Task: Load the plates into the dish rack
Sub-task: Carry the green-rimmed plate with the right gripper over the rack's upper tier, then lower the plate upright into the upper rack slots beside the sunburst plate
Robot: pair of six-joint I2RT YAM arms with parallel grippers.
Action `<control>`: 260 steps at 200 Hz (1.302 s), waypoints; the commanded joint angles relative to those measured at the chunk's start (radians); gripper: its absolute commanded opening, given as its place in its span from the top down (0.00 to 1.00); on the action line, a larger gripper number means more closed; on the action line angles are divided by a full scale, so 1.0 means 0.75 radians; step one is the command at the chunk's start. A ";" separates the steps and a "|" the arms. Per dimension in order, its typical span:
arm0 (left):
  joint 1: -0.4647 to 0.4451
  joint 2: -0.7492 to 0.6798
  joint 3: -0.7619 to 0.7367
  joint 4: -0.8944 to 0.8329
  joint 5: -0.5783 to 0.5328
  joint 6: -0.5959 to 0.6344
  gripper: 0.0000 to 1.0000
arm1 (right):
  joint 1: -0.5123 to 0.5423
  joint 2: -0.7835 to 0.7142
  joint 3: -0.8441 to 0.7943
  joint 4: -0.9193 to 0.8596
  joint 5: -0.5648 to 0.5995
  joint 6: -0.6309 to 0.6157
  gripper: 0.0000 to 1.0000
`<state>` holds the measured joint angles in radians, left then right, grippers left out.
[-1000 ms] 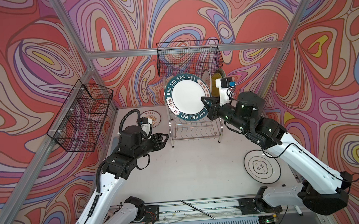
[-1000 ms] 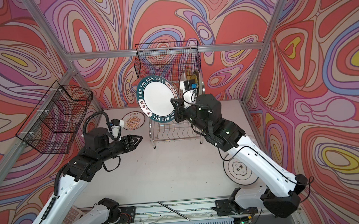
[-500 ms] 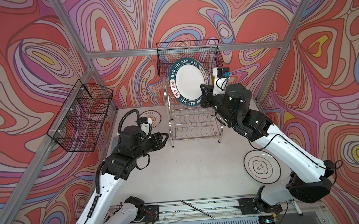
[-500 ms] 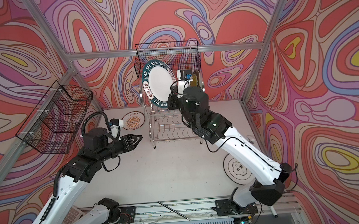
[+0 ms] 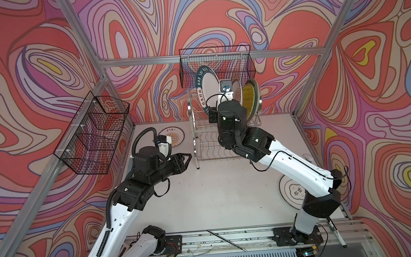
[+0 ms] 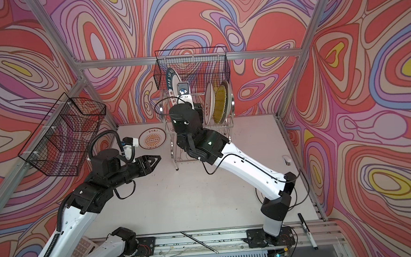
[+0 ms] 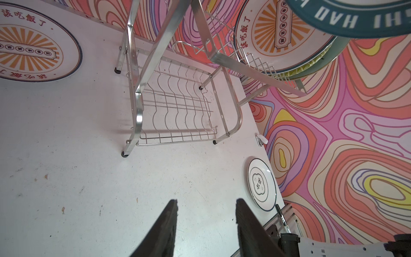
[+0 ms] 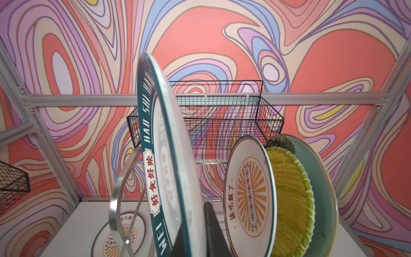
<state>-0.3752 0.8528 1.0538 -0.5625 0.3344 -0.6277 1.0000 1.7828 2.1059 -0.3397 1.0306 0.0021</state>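
My right gripper (image 8: 195, 222) is shut on the rim of the white plate with the dark-green lettered rim (image 5: 206, 85). The plate stands on edge over the upper tier of the chrome dish rack (image 5: 194, 125). To its right in the rack stand an orange-sunburst plate (image 8: 249, 191), the yellow woven-look plate (image 8: 289, 200) and the pale aqua plate (image 8: 320, 178). My left gripper (image 5: 188, 158) hangs open and empty above the table, left of the rack. Another orange-sunburst plate (image 5: 173, 139) and the black-ringed white plate (image 5: 292, 192) lie flat on the table.
One black mesh basket (image 5: 216, 64) hangs on the back wall just above the rack, and another (image 5: 92, 133) on the left wall. A marker pen (image 6: 307, 230) and a thin metal rod (image 5: 227, 240) lie at the front rail. A small white clip (image 6: 286, 159) sits near the right edge.
My right arm has lifted the green-rimmed plate up and back from the rack's front to over its upper tier, turning it edge-on. The left arm has stayed still.
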 commanded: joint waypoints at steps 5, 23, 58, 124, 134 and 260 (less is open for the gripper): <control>-0.009 -0.030 0.020 -0.055 -0.025 0.027 0.53 | 0.013 0.043 0.088 0.049 0.194 -0.071 1.00; -0.009 -0.042 0.015 -0.062 -0.032 0.027 0.53 | 0.013 0.060 0.091 0.039 0.240 -0.079 1.00; -0.009 -0.043 0.009 -0.062 -0.025 0.027 0.53 | 0.012 0.106 0.109 0.043 0.325 -0.131 1.00; -0.009 -0.052 0.010 -0.062 -0.020 0.026 0.53 | 0.011 0.188 0.127 0.271 0.458 -0.388 1.00; -0.008 -0.052 0.014 -0.068 -0.017 0.030 0.53 | 0.010 0.203 0.128 0.306 0.475 -0.427 1.00; -0.009 -0.043 0.055 -0.146 0.016 0.078 0.53 | -0.047 0.321 0.229 0.296 0.558 -0.502 1.00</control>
<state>-0.3752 0.8253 1.0672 -0.6502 0.3393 -0.5938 0.9657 2.0045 2.2314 -0.1272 1.4406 -0.3733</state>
